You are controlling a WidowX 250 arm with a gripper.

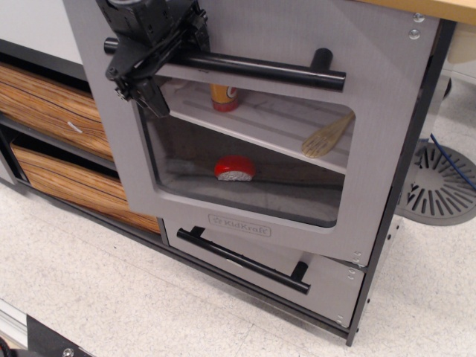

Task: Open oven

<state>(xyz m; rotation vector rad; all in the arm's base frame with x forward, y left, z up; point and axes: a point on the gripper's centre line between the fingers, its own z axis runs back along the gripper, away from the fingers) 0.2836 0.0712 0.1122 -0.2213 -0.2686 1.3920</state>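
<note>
The oven door is silver-grey with a rounded clear window, a "KidKraft" logo and a long black bar handle. The door stands partly swung out, with its left edge away from the cabinet and its right edge hinged. My black gripper is at the left end of the handle, with its open fingers hooked against the bar. Through the window I see the white shelf with an orange bottle and a wooden spatula on it. A red round object lies on the oven floor.
Below the door is a short grey drawer with a black bar handle. Two wood-grain drawers are to the left. A grey slotted round base sits on the floor at right. A speckled floor lies in front.
</note>
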